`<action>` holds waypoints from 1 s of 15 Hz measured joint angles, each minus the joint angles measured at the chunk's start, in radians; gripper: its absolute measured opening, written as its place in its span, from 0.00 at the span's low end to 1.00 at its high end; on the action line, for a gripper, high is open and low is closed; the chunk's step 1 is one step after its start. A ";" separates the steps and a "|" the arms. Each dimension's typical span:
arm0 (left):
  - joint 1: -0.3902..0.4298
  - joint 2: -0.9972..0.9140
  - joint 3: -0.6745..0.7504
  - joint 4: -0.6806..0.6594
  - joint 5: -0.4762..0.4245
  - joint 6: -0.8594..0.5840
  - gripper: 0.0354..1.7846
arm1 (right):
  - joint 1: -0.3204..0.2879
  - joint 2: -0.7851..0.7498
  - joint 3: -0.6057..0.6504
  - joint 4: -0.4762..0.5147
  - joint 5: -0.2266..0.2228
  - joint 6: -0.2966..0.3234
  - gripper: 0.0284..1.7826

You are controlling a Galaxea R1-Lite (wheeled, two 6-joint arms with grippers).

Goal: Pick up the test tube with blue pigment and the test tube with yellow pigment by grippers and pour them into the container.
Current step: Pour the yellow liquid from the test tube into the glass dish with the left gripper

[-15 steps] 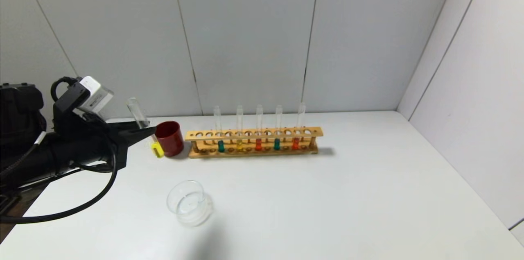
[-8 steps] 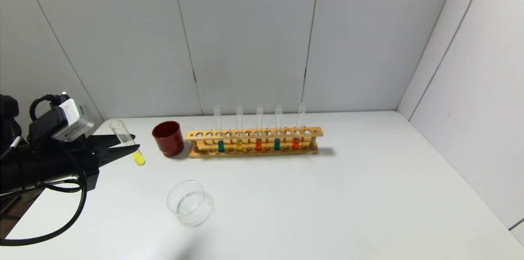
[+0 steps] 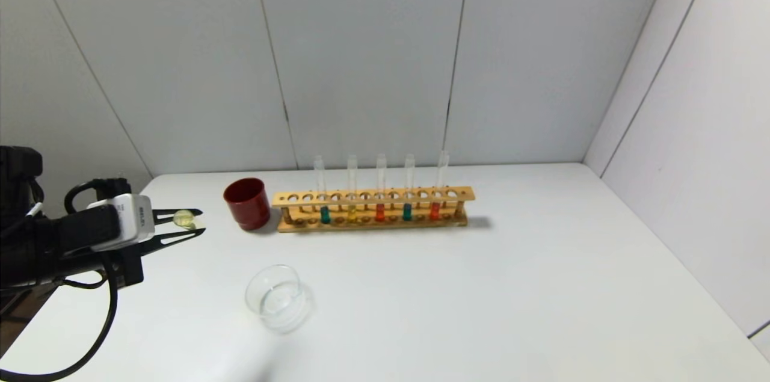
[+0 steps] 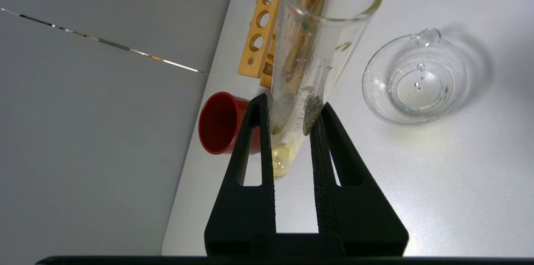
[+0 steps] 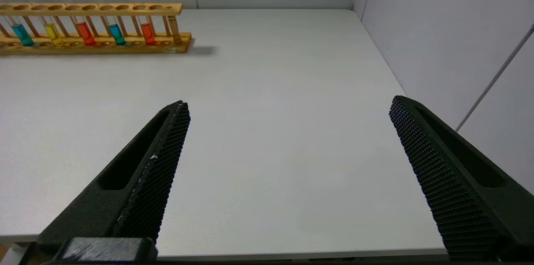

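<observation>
My left gripper is shut on the test tube with yellow pigment, held above the table's far left, left of the red cup. In the left wrist view the fingers clamp the tube low on its body, with yellow liquid in its round bottom. The clear glass container stands in front of and to the right of that gripper, also seen in the left wrist view. Two tubes with blue pigment stand in the wooden rack. My right gripper is open and empty over the near right table.
A dark red cup stands just left of the rack. The rack also holds an amber-yellow tube and two orange-red tubes. Grey walls close the back and the right side.
My left gripper has drawn back to the left and lower, away from the red cup, with the yellow tube in it. The wrist has rolled, so the tube now shows end-on.
</observation>
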State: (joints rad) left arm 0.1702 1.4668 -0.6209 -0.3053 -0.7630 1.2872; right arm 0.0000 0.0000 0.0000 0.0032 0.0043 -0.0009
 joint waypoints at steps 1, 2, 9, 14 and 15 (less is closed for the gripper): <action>0.000 0.001 0.000 -0.001 0.016 0.014 0.16 | 0.000 0.000 0.000 0.000 0.000 0.000 0.98; 0.000 0.001 -0.001 -0.001 0.034 0.044 0.16 | 0.000 0.000 0.000 0.000 0.000 0.000 0.98; -0.003 0.024 0.042 -0.047 0.076 0.283 0.16 | 0.000 0.000 0.000 0.000 0.000 0.000 0.98; -0.014 0.075 0.074 -0.189 0.070 0.386 0.16 | 0.000 0.000 0.000 0.000 0.000 0.000 0.98; -0.019 0.081 0.085 -0.204 0.070 0.387 0.16 | 0.000 0.000 0.000 0.000 0.000 0.000 0.98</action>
State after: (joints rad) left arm 0.1509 1.5477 -0.5357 -0.5098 -0.6928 1.6747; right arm 0.0000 0.0000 0.0000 0.0032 0.0043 -0.0013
